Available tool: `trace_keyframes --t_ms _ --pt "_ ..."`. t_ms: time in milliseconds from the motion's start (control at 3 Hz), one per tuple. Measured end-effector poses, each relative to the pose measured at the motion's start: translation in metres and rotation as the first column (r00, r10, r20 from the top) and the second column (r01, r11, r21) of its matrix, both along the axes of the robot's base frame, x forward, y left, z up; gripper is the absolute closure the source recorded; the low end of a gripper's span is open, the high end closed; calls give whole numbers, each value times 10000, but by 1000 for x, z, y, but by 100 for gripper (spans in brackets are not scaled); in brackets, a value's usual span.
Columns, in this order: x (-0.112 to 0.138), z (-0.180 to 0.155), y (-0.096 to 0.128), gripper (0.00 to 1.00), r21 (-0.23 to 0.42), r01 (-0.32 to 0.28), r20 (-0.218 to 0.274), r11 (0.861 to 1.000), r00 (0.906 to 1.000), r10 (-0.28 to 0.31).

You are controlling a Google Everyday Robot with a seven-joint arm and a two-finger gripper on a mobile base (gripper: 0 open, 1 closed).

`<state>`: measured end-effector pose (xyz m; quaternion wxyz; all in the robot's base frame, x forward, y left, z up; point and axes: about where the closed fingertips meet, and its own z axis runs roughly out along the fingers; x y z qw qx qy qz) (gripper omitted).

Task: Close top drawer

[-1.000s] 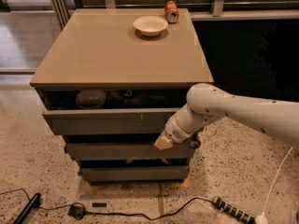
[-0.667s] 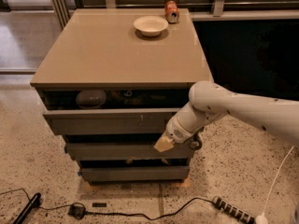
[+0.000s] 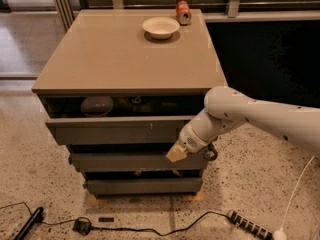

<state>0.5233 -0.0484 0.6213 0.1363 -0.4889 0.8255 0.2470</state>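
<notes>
Claw (image 3: 176,153) (grip state: can't tell) is barely shifting, sitting just below the top drawer (image 3: 115,133), which is staying open, so closing isn't progressing yet.

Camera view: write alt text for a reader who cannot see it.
A white robot arm reaches in from the right, its end effector just below the right end of the top drawer, which stands partly open. A white bowl and an orange can sit on the cabinet top.
</notes>
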Motion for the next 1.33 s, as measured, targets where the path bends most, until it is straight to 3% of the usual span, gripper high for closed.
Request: trace_keyframes --t_ms 333,667,1000,1333 --pt "42 -16 4 100 130 649 -93 9978 9979 -648" --pt "58 -24 1 100 118 885 -416 9960 9953 -880" --pt "58 -24 1 100 118 885 -416 9960 9953 -879" --pt "58 -24 1 77 118 884 -417 9960 9953 -878"
